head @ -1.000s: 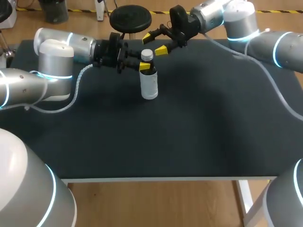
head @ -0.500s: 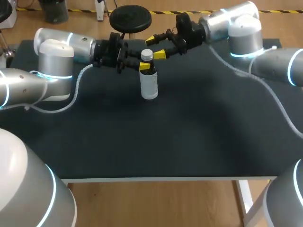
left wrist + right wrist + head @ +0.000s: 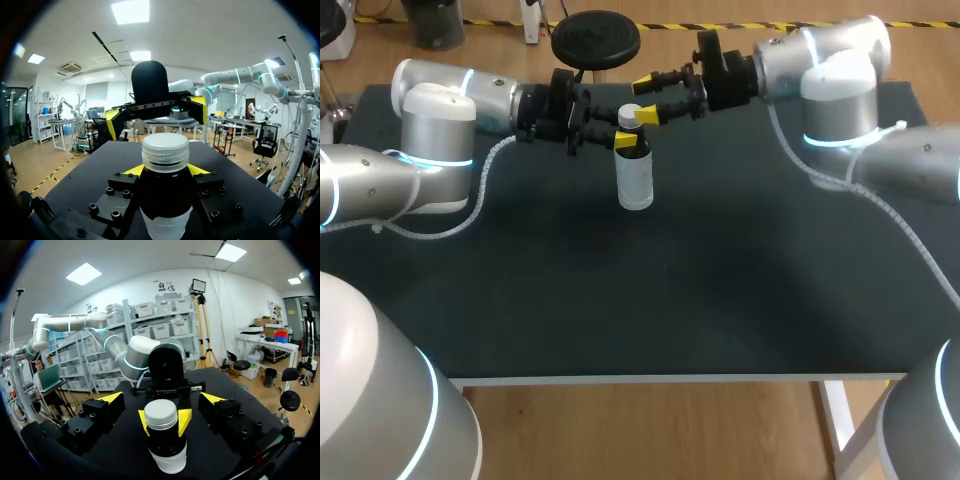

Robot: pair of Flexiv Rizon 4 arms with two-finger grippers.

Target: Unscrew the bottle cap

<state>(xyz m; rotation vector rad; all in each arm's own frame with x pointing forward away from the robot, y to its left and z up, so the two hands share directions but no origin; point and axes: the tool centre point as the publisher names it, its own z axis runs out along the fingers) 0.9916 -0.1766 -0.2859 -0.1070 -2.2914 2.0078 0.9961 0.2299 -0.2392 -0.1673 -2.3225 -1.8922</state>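
Note:
A bottle [image 3: 635, 178] with a dark neck, a white lower body and a pale cap [image 3: 630, 115] stands upright on the far part of the table. My left gripper [image 3: 628, 141] comes in from the left and is shut on the bottle's dark upper part, just under the cap. In the left wrist view its yellow fingertips [image 3: 134, 170] press the bottle [image 3: 165, 205] from both sides below the cap [image 3: 165, 151]. My right gripper [image 3: 645, 100] hangs open just behind the cap without touching it. In the right wrist view the cap [image 3: 160, 414] sits ahead of the wide-spread right gripper [image 3: 162, 398].
The black tabletop [image 3: 720, 280] stretches from the bottle to the front edge. My left arm's cable [image 3: 485, 178] droops over the table's left part, and my right arm's cable [image 3: 860, 200] trails over the right part.
My right gripper has turned in place, and its forearm has swung round. The bottle and my left gripper have stayed put.

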